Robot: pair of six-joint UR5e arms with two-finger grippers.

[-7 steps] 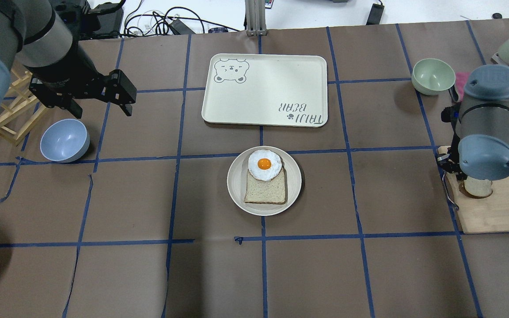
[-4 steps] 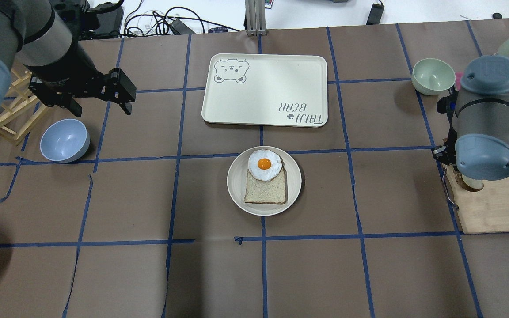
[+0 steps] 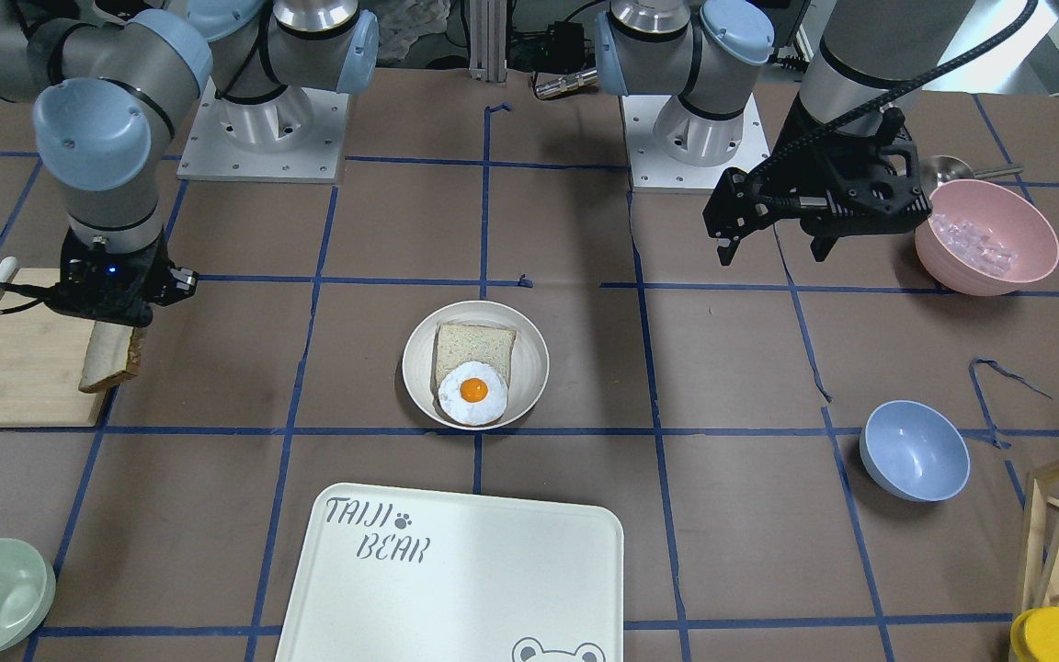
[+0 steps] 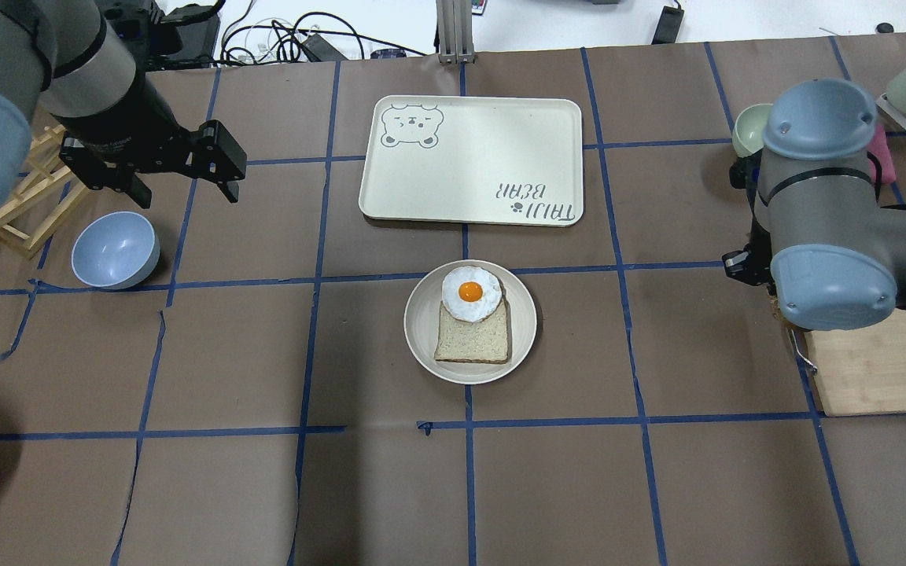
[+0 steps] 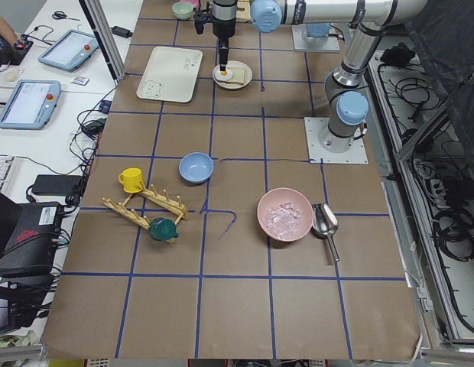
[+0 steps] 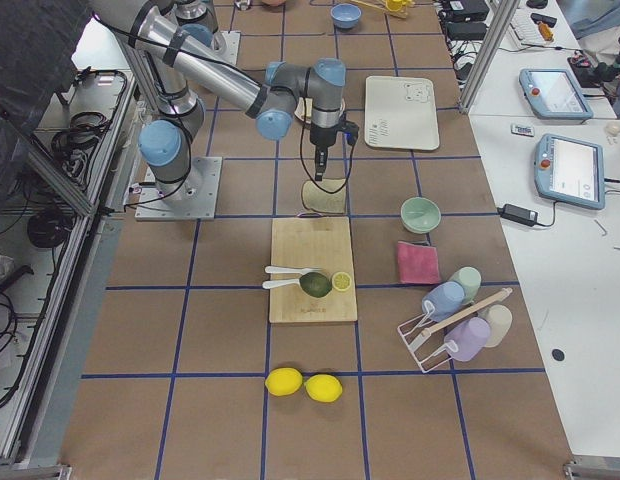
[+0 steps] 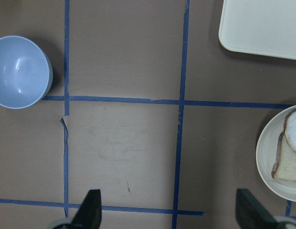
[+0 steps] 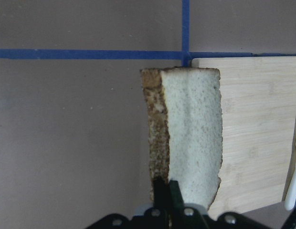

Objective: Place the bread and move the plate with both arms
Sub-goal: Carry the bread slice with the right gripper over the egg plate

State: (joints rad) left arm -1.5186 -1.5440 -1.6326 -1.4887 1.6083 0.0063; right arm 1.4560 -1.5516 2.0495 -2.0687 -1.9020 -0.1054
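Observation:
The cream-white plate (image 4: 421, 324) sits mid-table with a pale square slice (image 4: 473, 339) and a fried egg (image 4: 470, 294) on it. It also shows in the front view (image 3: 419, 368). My right gripper (image 8: 166, 187) is shut on the bread (image 8: 186, 138), a speckled slice with a dark brown crust. The slice hangs edge-down over the corner of the wooden cutting board (image 8: 253, 119), far to the plate's right. The bread also shows in the front view (image 3: 113, 359). My left gripper (image 4: 184, 189) is open and empty, hovering left of the tray.
The "TAIJI BEAR" tray (image 4: 469, 161) lies behind the plate. A blue bowl (image 4: 115, 250) and a wooden rack (image 4: 12, 212) are at the left, a green bowl (image 4: 748, 130) at the back right. A pink bowl (image 3: 984, 234) stands near my left arm.
My right arm has moved left and toward the table's back, carrying the bread off the cutting board to its corner. The left gripper has barely shifted.

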